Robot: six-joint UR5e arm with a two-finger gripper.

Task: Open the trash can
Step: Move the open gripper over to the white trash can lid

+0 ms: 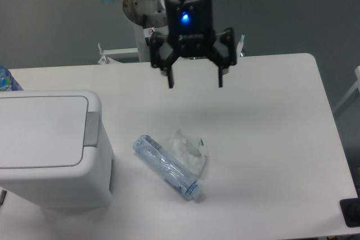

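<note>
So the tool [195, 81] is hanging above the back half of the white bench [270, 139], roughly centre, with its two black fingers [170, 77] pointing down and spread wide apart, nothing between them. A blue light is glowing on the body just above the fingers. It isn't touching anything, and it's casting a soft shadow on the bench surface below it.

The trash can [50, 150] is sitting at the left edge of the bench, toward the front, partly cut off by the frame on the left. It's a boxy white bin with rounded corners, and its flat lid [39, 130] is lying closed and flush. The grey push tab [92, 129] is showing on the right edge of the lid, facing the middle of the bench. The tool is well apart from the bin, up and to the right of it.

Between them, near the middle of the bench, a crushed clear plastic bottle [166, 167] is lying on its side at a diagonal, cap end pointing toward the front right. A crumpled bit of clear plastic wrap [188, 150] is resting right against it on the far side, touching it. Both are just beside the trash can's right wall but not touching it.

Behind the bench the arm's white mounting column [151, 32] is standing on its base, and a sliver of something blue [7, 80] is peeking in at the far left edge behind the bin; can't tell what it is. There's also a small dark object [351, 213] at the front right corner.
</note>
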